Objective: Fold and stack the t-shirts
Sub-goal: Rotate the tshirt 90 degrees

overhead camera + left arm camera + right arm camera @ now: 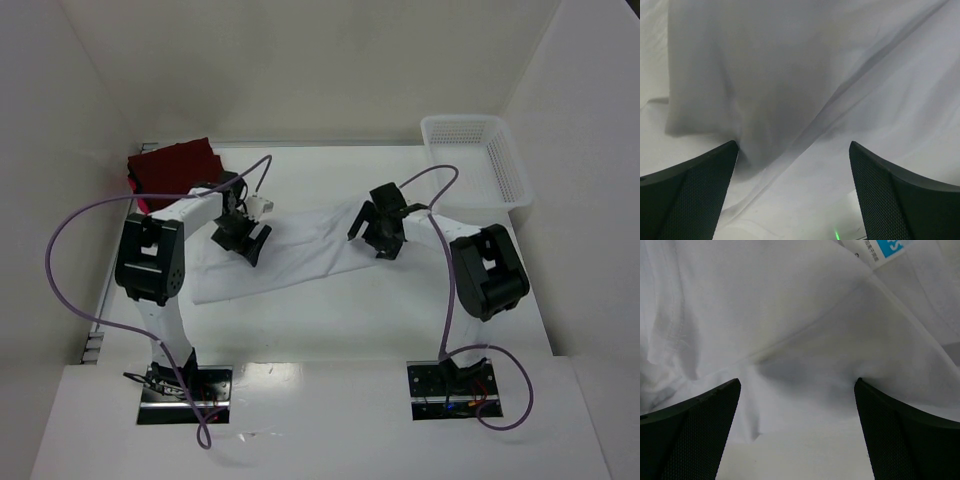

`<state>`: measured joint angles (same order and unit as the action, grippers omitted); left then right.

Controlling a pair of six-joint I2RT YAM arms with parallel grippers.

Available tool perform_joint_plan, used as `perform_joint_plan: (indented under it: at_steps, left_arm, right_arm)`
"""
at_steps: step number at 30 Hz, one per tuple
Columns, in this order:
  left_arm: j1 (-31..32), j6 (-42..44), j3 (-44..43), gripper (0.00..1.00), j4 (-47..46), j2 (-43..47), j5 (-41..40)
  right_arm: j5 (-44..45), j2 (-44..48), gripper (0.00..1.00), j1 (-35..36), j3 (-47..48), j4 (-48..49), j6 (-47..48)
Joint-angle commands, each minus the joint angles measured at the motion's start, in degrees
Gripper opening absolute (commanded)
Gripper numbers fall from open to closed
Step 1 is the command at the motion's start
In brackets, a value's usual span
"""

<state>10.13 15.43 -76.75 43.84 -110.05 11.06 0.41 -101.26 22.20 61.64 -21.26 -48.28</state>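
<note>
A plain white t-shirt (300, 255) lies spread and creased across the middle of the table. My left gripper (243, 238) is open and sits on its left part; in the left wrist view (792, 150) white cloth fills the gap between the fingers. My right gripper (378, 228) is open on the shirt's right part; the right wrist view (797, 387) shows wrinkled cloth and a blue-and-white neck label (880, 250) at the top. Dark red folded t-shirts (172, 170) are stacked at the far left corner.
A white plastic mesh basket (475, 160) stands at the far right. White walls close in the table on the left, back and right. Purple cables loop from both arms.
</note>
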Motion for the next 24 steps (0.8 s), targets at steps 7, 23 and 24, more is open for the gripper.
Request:
perform_joint_plan:
  at_steps: [7,23,24]
  left_arm:
    - [0.15,-9.73,2.75,1.0,-0.68,3.52,-11.68]
    - [1.67,-17.01,4.82,1.0,-0.68,1.29,-6.99]
    - [2.3,-17.5,5.12,1.0,-0.68,1.58,-6.38]
  right_arm:
    - [2.14,-7.09,1.0,0.56,7.48,3.33,0.12]
    - [6.79,-20.58,1.0,-3.39,25.57,-0.26,6.64]
    - [6.79,-21.33,1.0,-3.39,27.3,-0.71,7.28]
